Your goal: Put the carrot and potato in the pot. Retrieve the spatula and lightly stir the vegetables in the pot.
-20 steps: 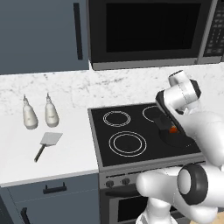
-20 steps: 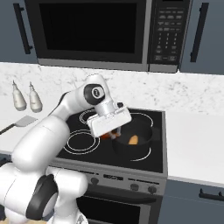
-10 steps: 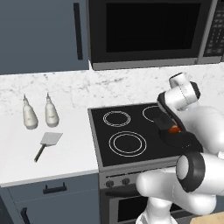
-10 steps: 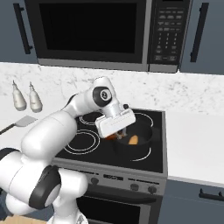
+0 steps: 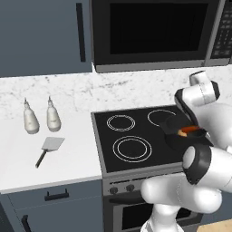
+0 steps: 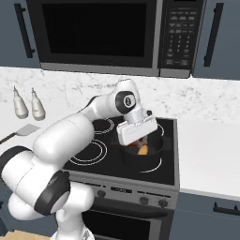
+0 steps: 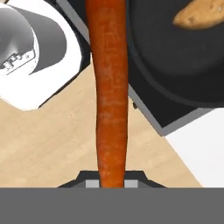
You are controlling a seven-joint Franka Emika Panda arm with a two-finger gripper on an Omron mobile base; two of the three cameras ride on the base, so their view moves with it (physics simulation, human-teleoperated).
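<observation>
— Where's the claw (image 6: 140,142) just now?

— Down at the pot (image 6: 157,146), on the stove's (image 5: 113,142) front burner on the side away from the tabletop (image 5: 68,158). It hangs right at the pot's rim, tipped over it.

— Is it holding anything?

— Yes, the two fingers are pressed together on the carrot (image 7: 109,94). From the hand's own camera the carrot runs straight out from between the tips, long and orange, tapering toward the grip.

— And the potato?

— Already in the pot. You see the potato (image 7: 199,15) lying on the black bottom, off to one side of the carrot and beyond the claw's tips, not touching the carrot as far as I can tell. From the right base camera an orange bit shows just under the claw inside the pot, though I can't tell which vegetable that is.

— The spatula?

— Well away from the claw, on the tabletop across the stove. The spatula (image 5: 49,149) lies flat, blade toward the wall, handle toward the front edge. Two white bottles (image 5: 41,116) stand just behind it, near the wall.
</observation>
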